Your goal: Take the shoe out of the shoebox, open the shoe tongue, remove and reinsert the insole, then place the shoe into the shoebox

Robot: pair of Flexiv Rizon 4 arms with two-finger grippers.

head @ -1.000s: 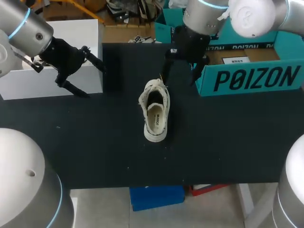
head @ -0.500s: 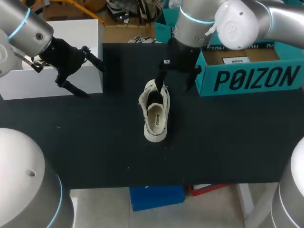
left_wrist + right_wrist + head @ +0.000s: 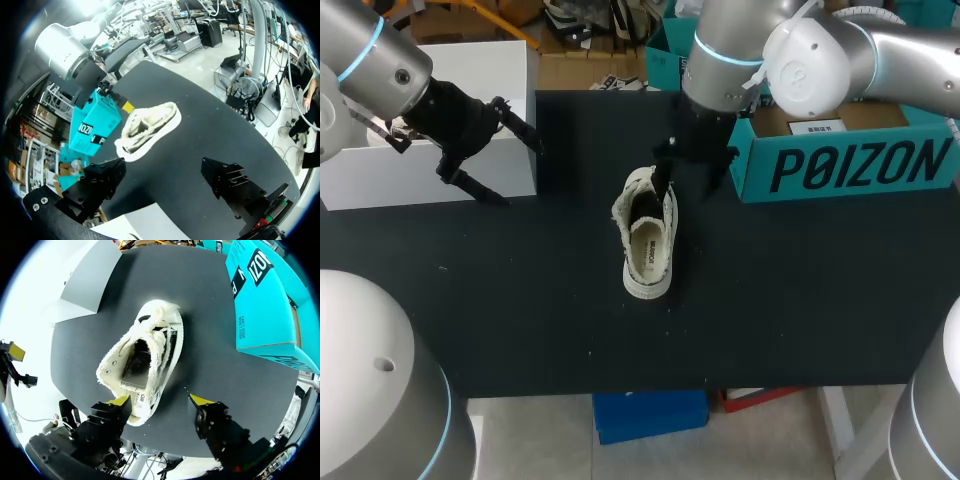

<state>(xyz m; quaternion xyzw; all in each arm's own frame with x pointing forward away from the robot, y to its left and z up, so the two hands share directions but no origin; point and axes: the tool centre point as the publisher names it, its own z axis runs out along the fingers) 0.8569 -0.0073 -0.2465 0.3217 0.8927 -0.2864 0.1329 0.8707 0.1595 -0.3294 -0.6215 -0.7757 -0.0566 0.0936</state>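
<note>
Right fingers (image 3: 121, 401) lowered toward shoe (image 3: 648, 235), shoe beside teal shoebox (image 3: 850, 165)

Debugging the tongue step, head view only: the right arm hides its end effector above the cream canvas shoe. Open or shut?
Observer: Open. The right end effector has its yellow tips apart; the frayed cream canvas shoe is not clamped.
Operator: Where are the tips?
Observer: One fingertip overlaps the shoe's rim; the other is over the bare black table beside it.
</note>
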